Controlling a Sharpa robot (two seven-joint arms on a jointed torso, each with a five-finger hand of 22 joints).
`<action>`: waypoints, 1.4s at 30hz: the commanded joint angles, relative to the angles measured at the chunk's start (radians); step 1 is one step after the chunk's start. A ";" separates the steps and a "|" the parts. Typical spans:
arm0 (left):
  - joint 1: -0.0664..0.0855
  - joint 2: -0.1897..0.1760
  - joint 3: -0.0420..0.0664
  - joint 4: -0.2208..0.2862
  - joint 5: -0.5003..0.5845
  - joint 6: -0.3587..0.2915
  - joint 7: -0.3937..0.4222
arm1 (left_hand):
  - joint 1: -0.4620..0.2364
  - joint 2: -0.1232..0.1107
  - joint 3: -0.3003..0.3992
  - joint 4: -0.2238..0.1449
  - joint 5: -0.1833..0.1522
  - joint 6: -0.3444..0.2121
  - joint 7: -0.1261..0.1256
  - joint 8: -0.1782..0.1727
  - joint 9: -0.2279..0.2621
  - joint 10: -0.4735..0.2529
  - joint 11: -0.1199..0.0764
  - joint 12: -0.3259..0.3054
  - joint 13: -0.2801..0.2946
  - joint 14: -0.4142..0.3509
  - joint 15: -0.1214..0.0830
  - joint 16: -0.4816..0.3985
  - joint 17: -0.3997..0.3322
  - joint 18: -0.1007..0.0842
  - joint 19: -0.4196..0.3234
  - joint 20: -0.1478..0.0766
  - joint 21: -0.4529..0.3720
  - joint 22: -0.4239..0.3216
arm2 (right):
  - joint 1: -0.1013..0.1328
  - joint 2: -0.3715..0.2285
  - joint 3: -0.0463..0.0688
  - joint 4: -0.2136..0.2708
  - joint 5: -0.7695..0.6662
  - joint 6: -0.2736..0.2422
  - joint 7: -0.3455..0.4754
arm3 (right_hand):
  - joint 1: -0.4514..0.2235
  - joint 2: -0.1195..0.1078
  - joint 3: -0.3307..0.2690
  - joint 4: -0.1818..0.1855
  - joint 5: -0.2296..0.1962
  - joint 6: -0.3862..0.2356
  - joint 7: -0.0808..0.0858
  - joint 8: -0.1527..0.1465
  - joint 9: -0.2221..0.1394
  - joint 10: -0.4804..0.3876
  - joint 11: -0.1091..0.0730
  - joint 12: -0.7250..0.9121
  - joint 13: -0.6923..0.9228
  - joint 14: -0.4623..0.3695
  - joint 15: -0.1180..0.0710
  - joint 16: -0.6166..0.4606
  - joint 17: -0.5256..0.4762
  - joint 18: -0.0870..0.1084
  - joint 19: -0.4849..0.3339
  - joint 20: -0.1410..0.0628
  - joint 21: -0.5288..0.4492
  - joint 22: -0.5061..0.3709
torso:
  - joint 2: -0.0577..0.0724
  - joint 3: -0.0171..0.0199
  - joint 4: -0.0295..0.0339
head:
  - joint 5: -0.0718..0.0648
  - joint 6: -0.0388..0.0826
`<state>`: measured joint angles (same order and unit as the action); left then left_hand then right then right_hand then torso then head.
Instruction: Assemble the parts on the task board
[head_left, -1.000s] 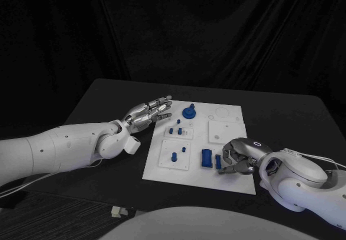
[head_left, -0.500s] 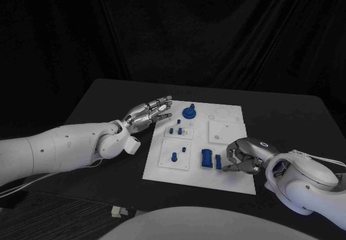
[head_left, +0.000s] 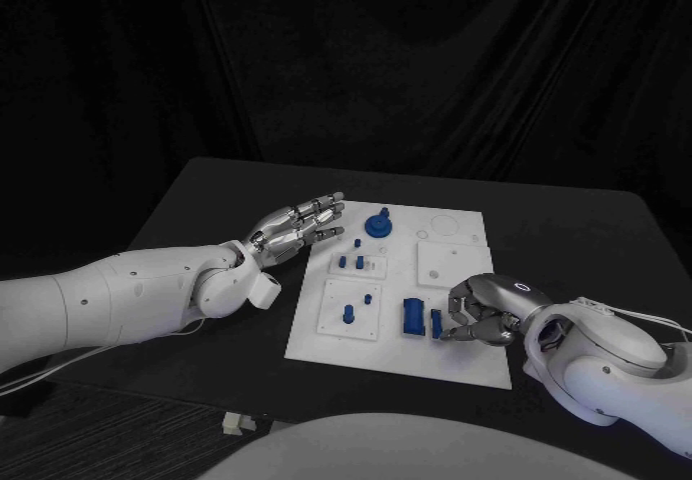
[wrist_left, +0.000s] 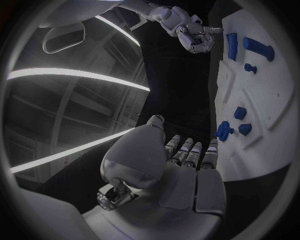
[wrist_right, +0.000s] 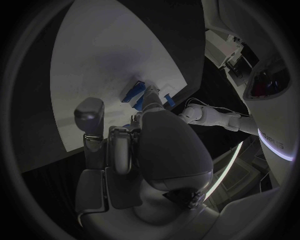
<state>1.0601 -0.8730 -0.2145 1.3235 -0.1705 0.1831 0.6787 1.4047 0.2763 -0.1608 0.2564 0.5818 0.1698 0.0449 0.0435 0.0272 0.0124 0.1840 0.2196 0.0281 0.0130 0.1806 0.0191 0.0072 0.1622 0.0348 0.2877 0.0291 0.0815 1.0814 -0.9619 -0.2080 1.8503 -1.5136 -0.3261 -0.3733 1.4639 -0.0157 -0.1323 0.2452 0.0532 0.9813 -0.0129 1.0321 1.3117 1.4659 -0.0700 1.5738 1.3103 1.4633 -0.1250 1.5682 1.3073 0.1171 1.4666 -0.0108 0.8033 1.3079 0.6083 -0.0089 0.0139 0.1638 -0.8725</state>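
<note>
At the near right of the task board (head_left: 454, 265), the right hand (head_left: 480, 312) reaches its curled fingers to a blue part (head_left: 436, 323), apparently to lift it; grasp unconfirmed. Left hand (head_left: 296, 228) hovers released beside the board's far-left corner.

black table (head_left: 202, 200) under it all, and flat on it the white task board (head_left: 368, 355), sitting mid-table with dark surface showing on every side of the plate.

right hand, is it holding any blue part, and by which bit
Cannot be told: the right hand curls over a narrow blue part on the task board, contact hidden. The left hand holds nothing.
</note>
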 joint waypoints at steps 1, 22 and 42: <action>-0.001 0.002 0.001 0.002 0.005 0.012 0.061 | 0.010 0.002 0.005 0.001 0.007 -0.002 0.006 0.006 0.001 -0.001 0.007 0.005 0.001 -0.001 0.005 0.003 0.001 0.010 0.001 0.003 0.004 0.001 | 0.000 0.004 0.000 -0.004 0.001 0.010 -0.024 | 0.001 0.006 -0.005 -0.003 -0.004 0.004 0.000 -0.001 0.016 0.105 -0.006 -0.003 0.260 0.107 -0.003 0.003 0.263 -0.004 0.010 -0.004 0.001 0.113 | 0.000 -0.0003 0.0002 | 0.000 0.000; -0.002 0.003 0.001 0.001 0.005 0.014 0.061 | 0.012 0.002 0.007 0.000 0.008 -0.002 0.007 0.006 0.001 -0.001 0.008 0.005 0.001 -0.001 0.006 0.003 0.001 0.010 0.001 0.003 0.004 0.001 | -0.004 0.049 0.000 -0.051 -0.023 0.037 -0.062 | 0.047 0.040 0.004 -0.049 -0.004 0.026 -0.002 0.016 0.024 0.105 -0.005 -0.003 0.260 0.107 -0.006 0.003 0.263 -0.002 0.007 -0.005 -0.014 0.110 | 0.000 -0.0003 0.0000 | 0.002 0.000; -0.003 0.000 0.001 0.002 0.005 0.015 0.068 | 0.012 0.002 0.007 0.000 0.008 -0.002 0.007 0.006 0.001 -0.001 0.008 0.005 0.001 -0.001 0.006 0.003 0.001 0.010 0.001 0.003 0.004 0.001 | -0.010 0.053 0.000 -0.057 -0.044 0.026 -0.058 | 0.044 0.033 -0.008 -0.060 -0.005 0.046 0.000 0.033 0.032 0.105 -0.004 -0.003 0.260 0.107 -0.005 0.003 0.263 -0.002 0.005 -0.005 -0.017 0.110 | 0.000 -0.0005 -0.0001 | 0.002 0.000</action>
<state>1.0587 -0.8733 -0.2145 1.3230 -0.1705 0.1864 0.6788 1.4086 0.2802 -0.1607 0.2562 0.5858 0.1697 0.0449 0.0435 0.0269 0.0123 0.1839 0.2196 0.0279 0.0130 0.1806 0.0191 0.0069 0.1623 0.0348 0.2876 0.0291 0.0811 1.0766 -0.9020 -0.2061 1.7909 -1.5430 -0.2902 -0.4217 1.4875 -0.0026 -0.1338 0.1861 0.0487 1.0205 -0.0117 1.0615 1.3106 1.4661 -0.0702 1.5774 1.3123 1.4633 -0.1250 1.5682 1.3073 0.1171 1.4667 -0.0108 0.7897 1.3075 0.6084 -0.0092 0.0140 0.1652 -0.8725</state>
